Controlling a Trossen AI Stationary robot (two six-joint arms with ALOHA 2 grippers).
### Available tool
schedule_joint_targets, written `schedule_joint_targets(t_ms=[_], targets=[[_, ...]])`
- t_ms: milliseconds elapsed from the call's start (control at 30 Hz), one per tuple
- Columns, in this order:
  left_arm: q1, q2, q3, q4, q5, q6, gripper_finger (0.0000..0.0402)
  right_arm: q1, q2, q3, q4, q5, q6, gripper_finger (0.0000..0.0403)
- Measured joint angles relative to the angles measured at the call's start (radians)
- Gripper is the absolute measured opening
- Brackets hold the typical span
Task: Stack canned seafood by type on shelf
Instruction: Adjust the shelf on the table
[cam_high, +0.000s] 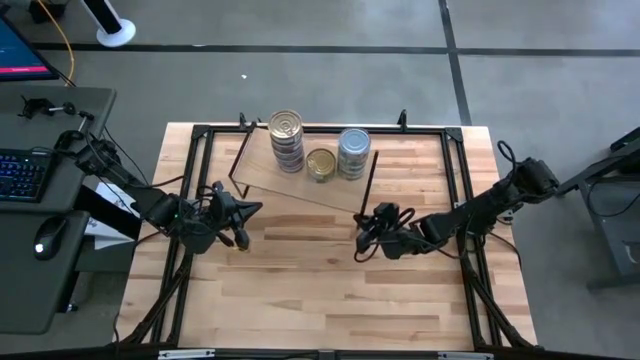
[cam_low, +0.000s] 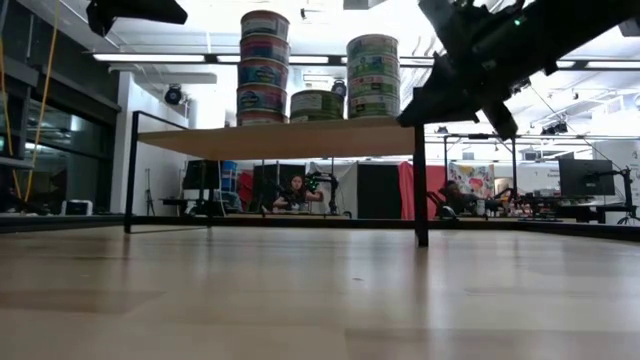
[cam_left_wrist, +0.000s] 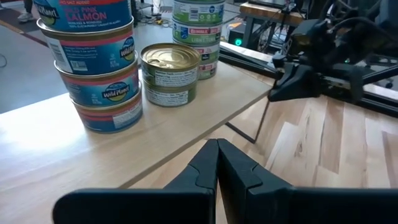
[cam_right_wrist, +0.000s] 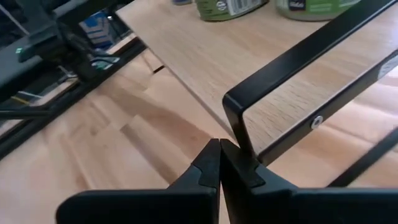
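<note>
The shelf (cam_high: 300, 190) stands at the table's far middle on thin black legs. Three groups of canned seafood sit on its board. A tall stack of salmon tins with a gold top (cam_high: 287, 140) is on the left. A single gold-topped tin (cam_left_wrist: 169, 71) is in the middle. A stack of silver-topped, green-labelled tins (cam_high: 353, 152) is on the right. My left gripper (cam_left_wrist: 217, 149) hovers shut off the shelf's near left edge, holding nothing. My right gripper (cam_right_wrist: 219, 146) is shut and empty at the shelf's near right corner, beside its black leg (cam_right_wrist: 239, 127). My right gripper's shut fingertips stand right next to the shelf's black wire leg (cam_right_wrist: 244, 142), coming from the table's right, slanting down. I cannot tell whether they touch it.
A black metal frame (cam_high: 200, 140) runs around the tabletop. Bare wooden tabletop (cam_high: 320, 290) lies on the near side of both arms. A desk with a keyboard (cam_high: 25, 170) stands off the table's left. A person (cam_low: 297, 190) sits in the room beyond.
</note>
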Motion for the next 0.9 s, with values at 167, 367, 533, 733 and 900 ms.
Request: schedule_joint_targets(t_ms=[167,367,533,733,900], targets=[[0.0,0.0,0.0,0.023,0.002,0.0,0.0,-0.023,-0.02,0.0,-0.075,0.035,0.001,0.0],[0.0,0.0,0.0,0.091,0.022,0.0,0.0,-0.085,-0.056,0.0,-0.172,0.047,-0.001,0.0],[0.0,0.0,0.0,0.191,0.117,0.041,0.0,-0.139,-0.094,0.0,-0.25,0.03,-0.042,0.0],[0.0,0.0,0.0,0.284,0.16,0.11,0.0,-0.213,-0.149,0.0,-0.311,-0.034,-0.135,0.0],[0.0,0.0,0.0,0.351,0.16,0.172,0.0,-0.264,-0.182,0.0,-0.308,-0.1,-0.21,0.0]])
